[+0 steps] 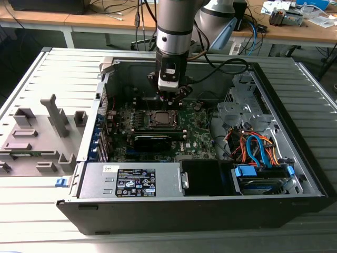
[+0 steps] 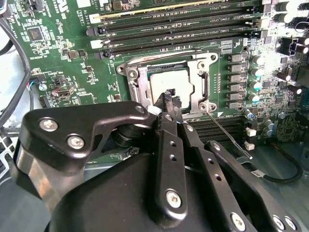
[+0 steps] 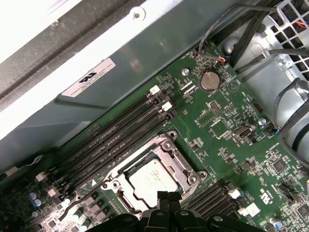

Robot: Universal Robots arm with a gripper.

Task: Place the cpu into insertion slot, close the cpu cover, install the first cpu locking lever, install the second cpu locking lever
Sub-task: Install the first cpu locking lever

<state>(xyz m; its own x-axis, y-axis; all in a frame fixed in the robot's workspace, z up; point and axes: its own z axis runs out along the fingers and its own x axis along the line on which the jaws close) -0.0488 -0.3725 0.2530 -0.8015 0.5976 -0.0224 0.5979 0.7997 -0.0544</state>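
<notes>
Black metal fingers (image 2: 169, 145) closed tip to tip, nothing clamped between them. Gripper (image 2: 172, 98) low over one edge of the cpu (image 2: 170, 79); touching or just clear, cannot tell. Cpu seated flat in the insertion slot (image 2: 199, 86), dull silver top showing through the window of the cpu cover (image 2: 136, 79). Cover lying down around the chip, bright screws at its corners. Thin wire locking lever (image 2: 231, 137) slanting away from one socket corner, free end out over the board. Long black memory slots (image 2: 183, 36) beside the socket on the green motherboard (image 2: 58, 53). From the exterior view: arm (image 1: 172, 26) reaching down into the open computer case (image 1: 210, 211). Grey power supply (image 1: 131, 182) along the front wall. Blue and orange cables (image 1: 253, 147) toward the exterior view's right. Grey moulded tray (image 1: 37, 137) outside the case on the exterior view's left.
</notes>
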